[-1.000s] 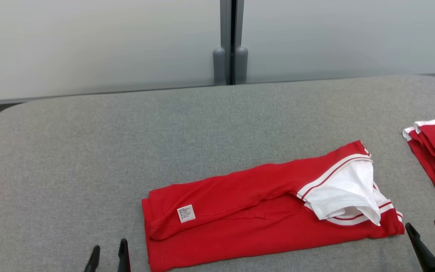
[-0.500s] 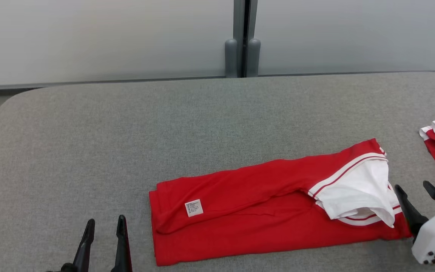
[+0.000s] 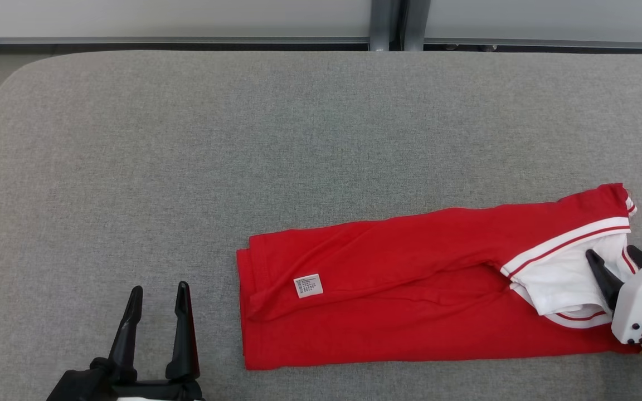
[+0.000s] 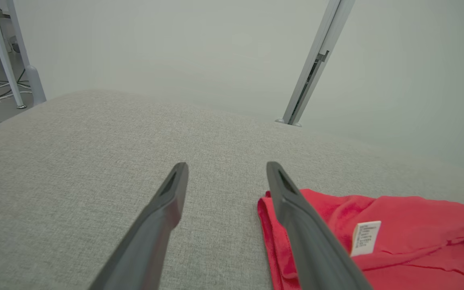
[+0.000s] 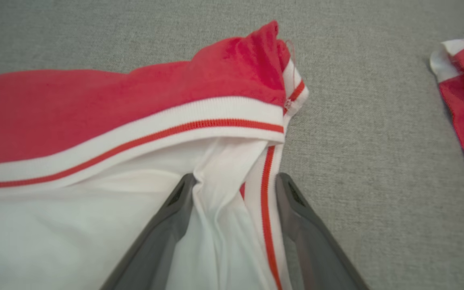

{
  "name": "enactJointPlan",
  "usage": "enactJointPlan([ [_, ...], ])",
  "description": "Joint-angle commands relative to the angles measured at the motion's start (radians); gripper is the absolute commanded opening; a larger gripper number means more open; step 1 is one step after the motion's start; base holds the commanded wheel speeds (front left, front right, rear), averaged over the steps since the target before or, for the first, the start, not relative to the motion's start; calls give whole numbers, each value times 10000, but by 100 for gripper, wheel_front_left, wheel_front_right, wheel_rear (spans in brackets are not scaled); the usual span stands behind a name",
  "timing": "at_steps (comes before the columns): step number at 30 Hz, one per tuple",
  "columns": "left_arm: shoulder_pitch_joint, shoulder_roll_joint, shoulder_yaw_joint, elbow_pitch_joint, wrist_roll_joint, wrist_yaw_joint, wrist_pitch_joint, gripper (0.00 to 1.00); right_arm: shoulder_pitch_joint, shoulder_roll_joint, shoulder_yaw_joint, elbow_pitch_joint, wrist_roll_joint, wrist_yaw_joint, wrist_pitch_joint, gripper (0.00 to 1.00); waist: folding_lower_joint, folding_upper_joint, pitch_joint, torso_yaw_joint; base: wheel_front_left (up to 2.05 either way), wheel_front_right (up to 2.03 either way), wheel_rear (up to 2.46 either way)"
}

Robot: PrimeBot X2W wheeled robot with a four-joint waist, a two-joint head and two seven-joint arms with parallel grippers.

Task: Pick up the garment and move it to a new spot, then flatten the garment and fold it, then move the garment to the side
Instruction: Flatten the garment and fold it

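Two gape empty: your left end effector [image 3: 158,289] at 7 o'clock, right end effector [image 3: 622,266] astride the limp red knit shirt's [image 3: 410,295] white collar [image 5: 216,110]; pinch there.

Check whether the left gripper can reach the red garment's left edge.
Probably yes: the left gripper stands open beside the garment, at its left edge, with bare grey cushion between them.

Red garment [image 3: 410,301] with white striped trim lay folded lengthwise at five o'clock on the grey bench [image 3: 187,139].
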Motion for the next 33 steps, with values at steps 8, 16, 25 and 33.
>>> enactJointPlan([
  [8,-277,22,-189,3,-76,129,-41,100,-94,296,125,1058,739,-4,1116,100,0,0,109,58,0,0,0],
  [16,-205,23,-269,26,-190,235,-41,100,380,80,184,730,1238,-3,1549,100,0,0,-29,-20,0,0,0],
  [25,-382,19,-301,57,-177,197,-41,100,364,363,574,371,1718,-3,2097,44,0,0,37,-44,0,0,0],
  [33,-273,24,-275,261,-194,90,-41,100,11,-50,632,206,3178,0,1501,0,0,0,-341,-118,0,0,0],
])
